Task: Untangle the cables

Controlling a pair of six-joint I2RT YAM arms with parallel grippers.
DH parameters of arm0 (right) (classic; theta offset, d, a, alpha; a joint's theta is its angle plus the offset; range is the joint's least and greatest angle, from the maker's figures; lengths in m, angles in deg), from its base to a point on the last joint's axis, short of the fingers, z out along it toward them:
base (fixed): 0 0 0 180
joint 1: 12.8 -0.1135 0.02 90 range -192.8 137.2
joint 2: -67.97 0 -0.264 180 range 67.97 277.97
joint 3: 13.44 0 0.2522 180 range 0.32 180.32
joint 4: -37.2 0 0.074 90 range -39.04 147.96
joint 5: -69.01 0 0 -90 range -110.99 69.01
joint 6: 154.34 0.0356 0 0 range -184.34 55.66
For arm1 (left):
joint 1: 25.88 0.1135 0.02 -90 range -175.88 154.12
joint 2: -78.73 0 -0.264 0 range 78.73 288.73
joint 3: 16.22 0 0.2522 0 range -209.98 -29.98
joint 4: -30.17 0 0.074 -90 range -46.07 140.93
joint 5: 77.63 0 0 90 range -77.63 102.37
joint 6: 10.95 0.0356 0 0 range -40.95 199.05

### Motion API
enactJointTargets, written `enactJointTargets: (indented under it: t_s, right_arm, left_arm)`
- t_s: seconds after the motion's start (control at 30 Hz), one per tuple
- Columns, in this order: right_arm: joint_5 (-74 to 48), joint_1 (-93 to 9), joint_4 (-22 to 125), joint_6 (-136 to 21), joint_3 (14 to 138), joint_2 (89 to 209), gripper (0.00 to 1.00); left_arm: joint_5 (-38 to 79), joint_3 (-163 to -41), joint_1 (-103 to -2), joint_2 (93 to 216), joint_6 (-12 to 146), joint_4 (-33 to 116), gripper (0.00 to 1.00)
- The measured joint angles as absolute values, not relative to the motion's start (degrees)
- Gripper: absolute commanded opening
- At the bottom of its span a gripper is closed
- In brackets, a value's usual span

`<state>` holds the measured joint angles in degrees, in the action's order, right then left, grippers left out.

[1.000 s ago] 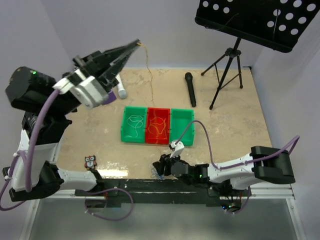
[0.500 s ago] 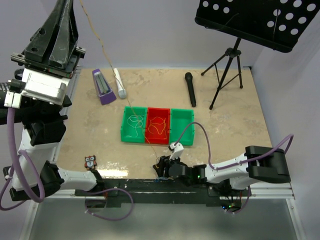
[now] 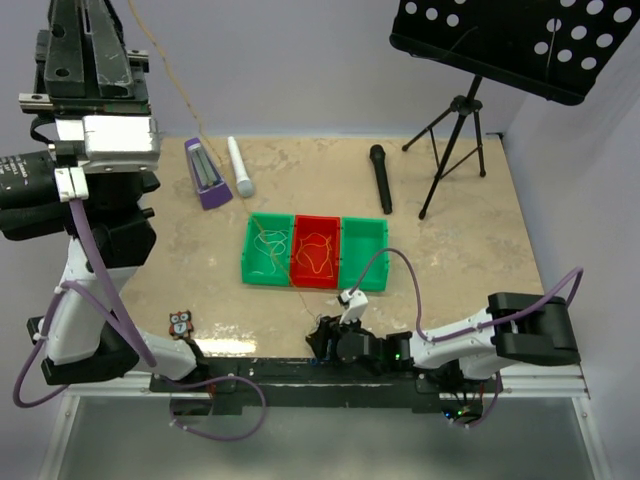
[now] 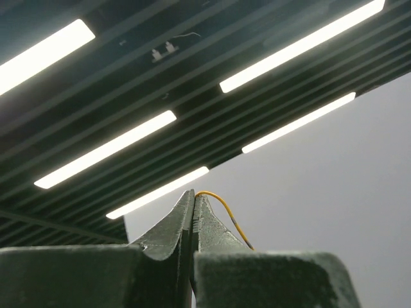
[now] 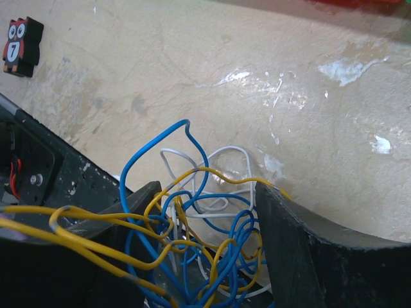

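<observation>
Up high, left fingers (image 4: 192,221) pinch a yellow cable (image 4: 226,206) slanting to parted right fingers (image 3: 323,340)

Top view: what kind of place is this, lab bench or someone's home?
Most likely a robot lab test cell, not a home. The left arm and right arm are bolted at the edge of a plain-walled table with staged props: sorting bins, a microphone, a music stand. Strip lights overhead.
</observation>
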<state>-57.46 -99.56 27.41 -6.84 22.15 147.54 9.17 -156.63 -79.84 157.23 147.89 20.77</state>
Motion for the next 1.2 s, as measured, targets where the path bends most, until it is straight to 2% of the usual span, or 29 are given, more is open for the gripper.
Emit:
enactJointTargets:
  t_s: [0.13,0.4,0.6,0.73,0.83,0.97,1.1,1.2]
  right_arm:
    - [-57.48,-99.94,27.43,-6.21,22.13,147.54,0.64]
    - [-57.74,-100.63,28.07,-5.22,22.13,149.29,0.70]
    - [-58.42,-100.96,28.31,-4.79,22.21,149.22,0.80]
    - [-58.99,-101.38,30.43,-4.48,22.28,147.63,0.83]
    - [-59.25,-101.53,33.01,-4.61,22.26,143.17,0.83]
    - [-59.92,-101.68,34.80,-6.54,22.26,131.56,0.81]
    - [-60.47,-101.68,34.97,-10.19,22.26,120.74,0.79]
    - [-60.47,-101.66,35.78,-13.05,22.78,117.18,0.76]
  left_arm:
    - [9.58,-156.83,-79.84,156.73,154.05,18.87,0.00]
    - [10.76,-161.62,-79.84,156.16,162.79,16.01,0.00]
    - [10.41,-155.96,-79.84,150.46,165.42,14.37,0.00]
    - [8.90,-154.64,-79.84,149.28,165.31,13.69,0.00]
    - [8.34,-146.60,-79.84,145.74,165.00,14.79,0.00]
    - [8.47,-134.71,-79.84,141.63,164.32,17.67,0.00]
    - [8.47,-130.12,-79.84,141.91,162.58,22.06,0.00]
    - [8.51,-128.98,-79.84,142.83,161.77,24.47,0.00]
